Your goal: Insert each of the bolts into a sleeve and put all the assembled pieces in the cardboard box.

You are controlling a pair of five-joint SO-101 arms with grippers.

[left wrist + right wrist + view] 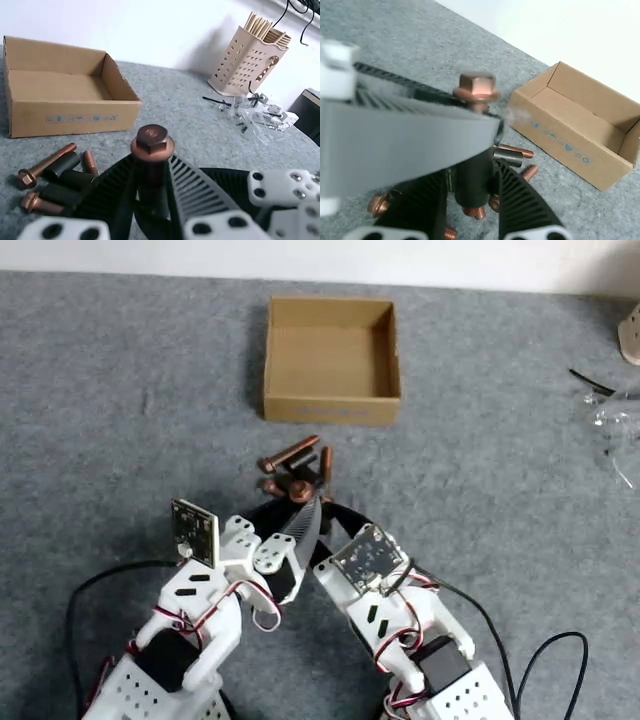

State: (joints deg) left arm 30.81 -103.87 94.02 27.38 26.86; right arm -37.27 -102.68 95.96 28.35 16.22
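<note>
Grey carpeted surface [120, 420]: both arms meet over one bolt, just short of the loose pile.

From the high view I note the cardboard box [331, 360] beyond the pile, with the left arm [200, 620] and right arm [400, 620] angled inward, tips together. The left wrist view adds that the left jaws are closed on the upright bolt [152, 145], head up, with loose bolts [50, 161] and loose sleeves [62, 166] lying near the box. In the right wrist view I see the right jaws clamped around a black sleeve [475, 175] standing directly under that bolt head.
</note>
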